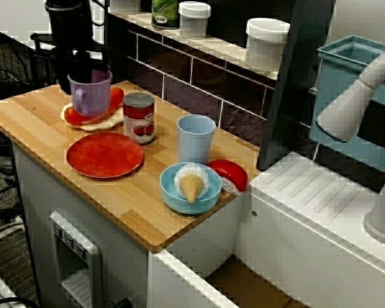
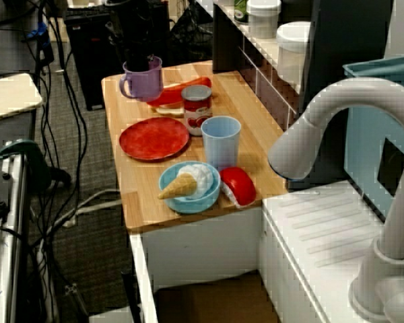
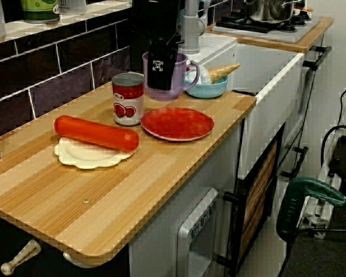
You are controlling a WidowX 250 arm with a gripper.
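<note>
Wooden kitchen surface (image 1: 32,112) with dark tiles behind it, seen first from above the sink side. The black claw (image 1: 77,72) reaches from above at the far left corner and grips the purple cup (image 1: 90,95). The cup hangs over the red plate. The tomato can (image 1: 138,117) stands just beside it, on the right.

In the view along the surface, the cup (image 2: 143,81) is at the far end, near the left edge (only floor and cables are beyond it).

The low view from the opposite end shows the grip best. One finger (image 3: 160,63) lies on the outer wall of the cup (image 3: 174,81), so the claw is clenched on the cup's wall. The base seems to touch nothing. I judge the step in hand to be holding the cup lifted. Any move from here calls for keeping it upright and high enough to pass the can (image 3: 128,99), which is close. The most open room is the bare wood at the near end of this view.
</note>
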